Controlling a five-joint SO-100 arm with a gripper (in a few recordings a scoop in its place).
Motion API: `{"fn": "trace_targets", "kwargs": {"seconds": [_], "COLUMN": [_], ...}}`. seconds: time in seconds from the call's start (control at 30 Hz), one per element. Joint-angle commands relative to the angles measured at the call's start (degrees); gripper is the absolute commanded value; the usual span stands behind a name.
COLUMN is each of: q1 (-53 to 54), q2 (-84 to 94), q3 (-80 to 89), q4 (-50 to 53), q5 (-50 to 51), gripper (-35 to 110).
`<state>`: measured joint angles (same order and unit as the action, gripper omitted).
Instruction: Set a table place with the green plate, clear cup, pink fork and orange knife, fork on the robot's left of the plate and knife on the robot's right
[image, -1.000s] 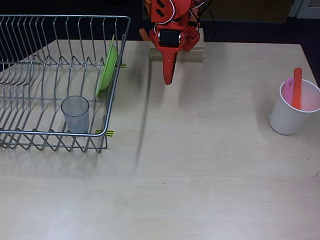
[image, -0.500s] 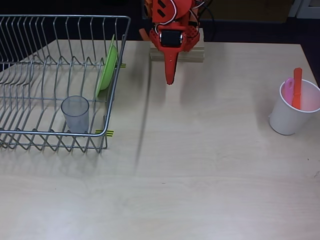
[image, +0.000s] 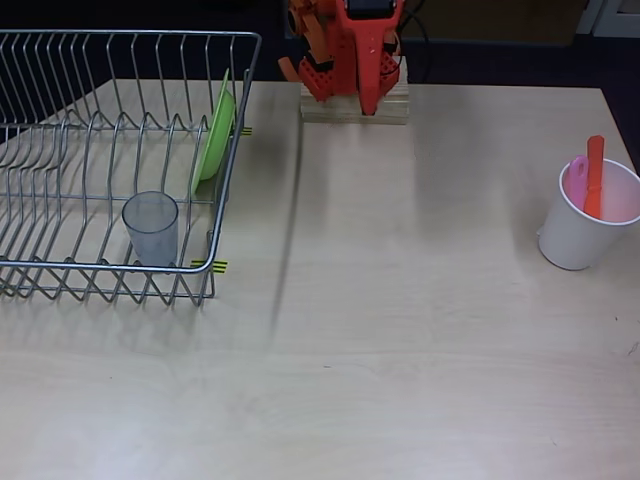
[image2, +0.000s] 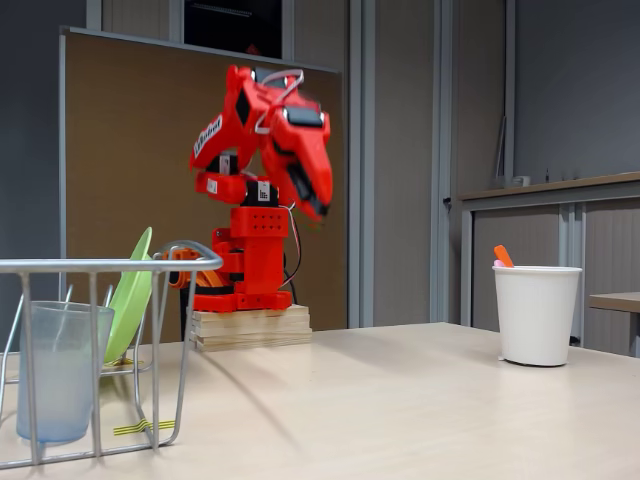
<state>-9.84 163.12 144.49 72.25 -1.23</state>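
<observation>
Folded up high over its base, the red claw (image2: 318, 200) hangs in the air well above the table (image: 400, 330) and carries nothing. Its fingers look pressed together in the fixed view, but the picture is a little blurred there, so I cannot tell for sure if there is a small gap. In the overhead view the arm (image: 350, 45) is seen at the far edge of the table, standing on a small wooden block (image: 355, 105).

On the left side of the overhead view a wire dish rack (image: 110, 160) stands on the table. The green plate (image: 214, 138) stands on its edge in the rack, leaning near the right wall of it. The clear cup (image: 150, 228) stands upright in the rack too, closer to the front corner, apart from the plate.

At the right side of the table a white paper cup (image: 585, 228) stands upright, well apart from the rack. The orange knife (image: 594, 178) and the pink fork (image: 576, 176) stand inside it, side by side, with their ends above the rim.
</observation>
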Motion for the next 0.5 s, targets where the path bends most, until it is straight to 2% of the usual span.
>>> {"fn": "trace_targets", "kwargs": {"seconds": [0.0, 0.07, 0.13, 0.17, 0.2, 0.27, 0.3, 0.4, 0.47], "q1": [1.58, 4.22, 7.21, 8.44, 9.76, 11.43, 12.13, 13.71, 14.50], "q2": [-6.86, -10.28, -13.10, -14.24, -15.12, -18.11, -19.42, -21.53, -21.53], "q3": [-7.38, -10.99, -13.80, -14.68, -15.38, -18.81, -20.48, -23.47, -24.08], "q4": [0.62, 3.52, 4.22, 3.60, 2.46, 5.36, 7.03, 7.03, 9.05], "q5": [0.09, 2.90, -0.62, 1.93, 9.58, 33.49, 40.52, 46.85, 56.16], "gripper": [0, 0, 0, 0, 0, 0, 0, 0, 0]}}
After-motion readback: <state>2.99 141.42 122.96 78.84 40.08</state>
